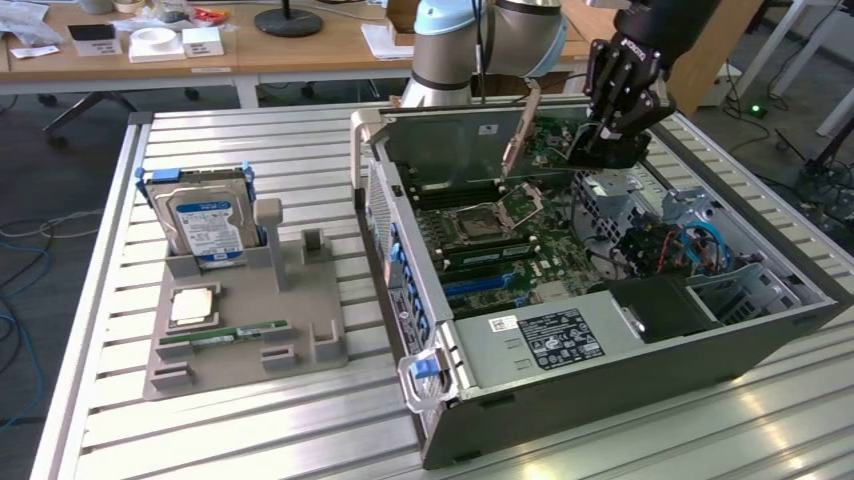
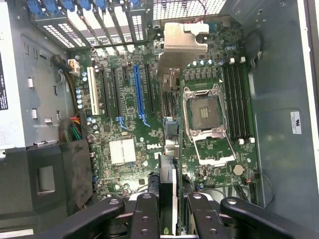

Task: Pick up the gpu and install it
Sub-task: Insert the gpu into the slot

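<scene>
My pincer is clamped on the gpu, and missing the blue slot could smack it into the CPU socket.

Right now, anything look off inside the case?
Only the CPU socket: empty, its load plate flipped open. The gripper holds the gpu edge-on over the motherboard; nothing looks spilled or broken.

Matt grey metal case, shiny ribbed metal table, gpu seemingly matt-faced.
</scene>
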You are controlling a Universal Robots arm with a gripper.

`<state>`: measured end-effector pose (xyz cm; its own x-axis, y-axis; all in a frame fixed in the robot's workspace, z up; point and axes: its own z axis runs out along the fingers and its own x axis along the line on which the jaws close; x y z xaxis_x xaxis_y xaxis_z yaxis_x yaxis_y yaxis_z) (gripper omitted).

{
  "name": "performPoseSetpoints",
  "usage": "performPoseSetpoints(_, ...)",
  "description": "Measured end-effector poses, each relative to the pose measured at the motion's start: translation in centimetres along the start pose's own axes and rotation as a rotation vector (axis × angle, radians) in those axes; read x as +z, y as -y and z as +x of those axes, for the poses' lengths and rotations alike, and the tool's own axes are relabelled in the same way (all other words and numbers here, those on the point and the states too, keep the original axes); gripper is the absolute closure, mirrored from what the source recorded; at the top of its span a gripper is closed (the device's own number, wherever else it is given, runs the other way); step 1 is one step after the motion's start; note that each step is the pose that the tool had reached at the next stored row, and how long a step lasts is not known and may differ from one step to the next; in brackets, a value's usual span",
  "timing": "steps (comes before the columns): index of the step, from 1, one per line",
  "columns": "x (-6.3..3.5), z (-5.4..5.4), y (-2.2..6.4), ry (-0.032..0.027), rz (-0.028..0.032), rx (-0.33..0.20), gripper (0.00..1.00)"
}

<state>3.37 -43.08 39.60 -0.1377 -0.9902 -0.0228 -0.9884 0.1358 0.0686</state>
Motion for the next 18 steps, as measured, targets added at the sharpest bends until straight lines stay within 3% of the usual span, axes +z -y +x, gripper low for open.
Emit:
performPoseSetpoints(8,0.0,0.0,0.0,-0.0004,-0.0001,-0.006,0.73)
performPoseSetpoints(18,0.0,0.0,0.0,-0.0048,-0.0016,-0.07,0.73)
